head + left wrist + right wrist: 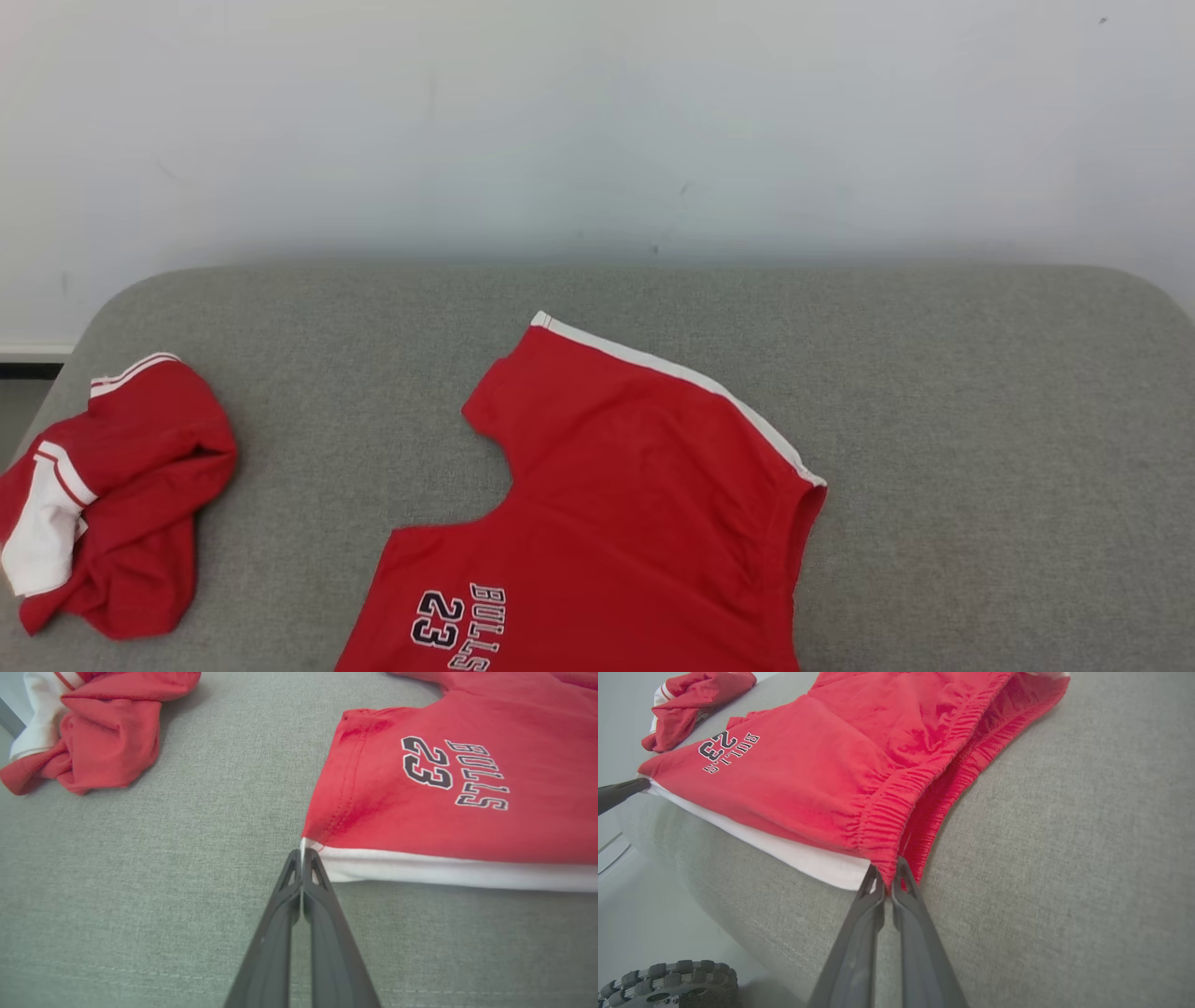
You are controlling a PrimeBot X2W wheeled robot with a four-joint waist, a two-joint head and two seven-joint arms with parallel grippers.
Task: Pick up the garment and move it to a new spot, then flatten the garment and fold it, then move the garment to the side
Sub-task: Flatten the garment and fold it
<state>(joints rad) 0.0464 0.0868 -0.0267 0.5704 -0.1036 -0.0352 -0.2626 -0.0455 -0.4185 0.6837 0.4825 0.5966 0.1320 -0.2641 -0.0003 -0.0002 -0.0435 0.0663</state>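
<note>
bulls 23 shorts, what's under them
The shorts lie on the grey cushion. At the near edge a white stripe peeks from under the red top layer. Anything else beneath is covered by the fabric.

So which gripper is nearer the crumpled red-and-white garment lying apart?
Left. The left gripper pinches the red shorts' hem corner on the crumpled garment's side; the right gripper pinches their waistband corner, farther away.
</note>
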